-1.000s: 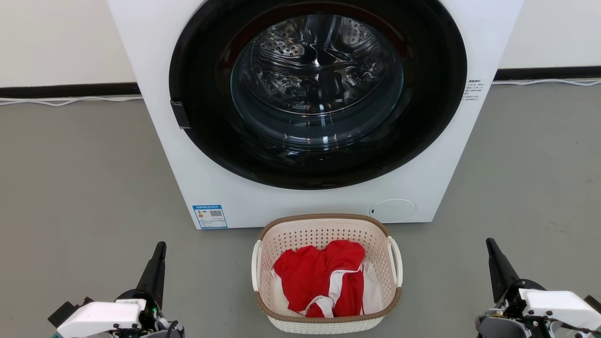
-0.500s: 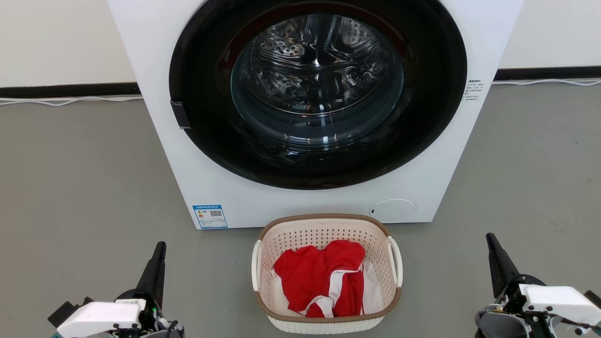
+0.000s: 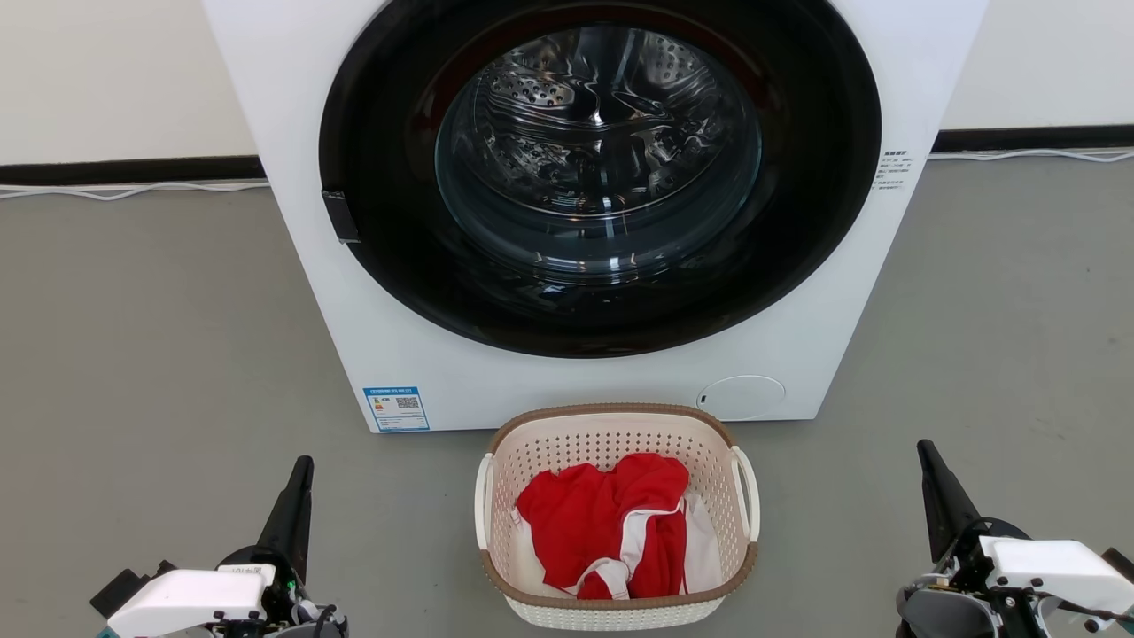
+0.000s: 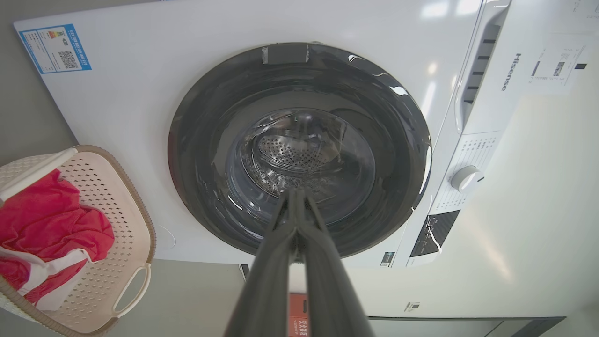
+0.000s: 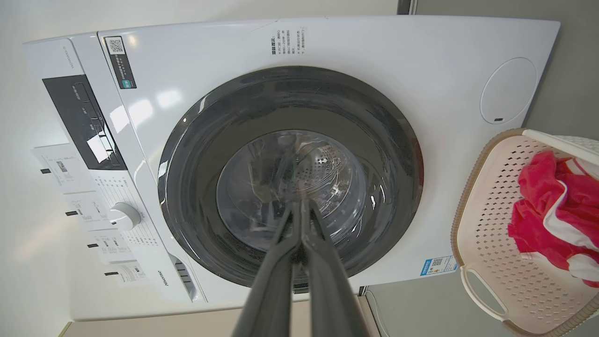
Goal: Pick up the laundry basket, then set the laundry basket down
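The left gripper [image 3: 306, 462] and right gripper [image 3: 923, 447] flank the laundry basket [image 3: 585, 443], well apart, fingers pressed together; red cloth [image 3: 594, 518], perhaps a shirt, lies inside.

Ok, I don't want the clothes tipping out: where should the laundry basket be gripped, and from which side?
I'd grip the laundry basket by both white side handles: left pincer on the left handle from its left, right pincer on the right handle from its right. The handles bow outward leaving finger gaps, and the basket sits upright between the pincers.
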Robot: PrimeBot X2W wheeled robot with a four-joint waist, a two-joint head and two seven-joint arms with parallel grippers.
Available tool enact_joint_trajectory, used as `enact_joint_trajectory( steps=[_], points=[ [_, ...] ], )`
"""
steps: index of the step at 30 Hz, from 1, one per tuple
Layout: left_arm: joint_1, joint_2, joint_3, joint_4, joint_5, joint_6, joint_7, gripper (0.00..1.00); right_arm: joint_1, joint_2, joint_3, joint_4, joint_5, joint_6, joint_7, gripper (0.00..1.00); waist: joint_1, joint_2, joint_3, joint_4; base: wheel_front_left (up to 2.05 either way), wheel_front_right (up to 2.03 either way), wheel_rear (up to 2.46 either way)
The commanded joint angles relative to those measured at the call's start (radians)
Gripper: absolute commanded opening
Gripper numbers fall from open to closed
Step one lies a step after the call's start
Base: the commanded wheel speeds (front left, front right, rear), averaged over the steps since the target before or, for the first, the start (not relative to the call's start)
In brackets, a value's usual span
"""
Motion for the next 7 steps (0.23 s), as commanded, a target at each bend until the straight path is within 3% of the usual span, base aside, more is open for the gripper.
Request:
enact_joint_trajectory(
  steps=[1, 7],
  points=[
    [-0.056, 0.01, 0.031, -0.029, -0.004, -0.007, 0.006, 0.0, -0.043, -0.009, 0.018, -0.03, 0.006, 0.007, 0.008, 0.0, -0.0001, -0.0001, 0.0, 0.0, 0.0, 0.0, 0.0],
    [-0.056, 0.01, 0.031, -0.029, -0.004, -0.007, 0.006, 0.0, -0.043, -0.009, 0.018, -0.03, 0.006, 0.007, 0.008, 0.0, -0.0001, -0.0001, 0.0, 0.0, 0.0, 0.0, 0.0]
  ],
)
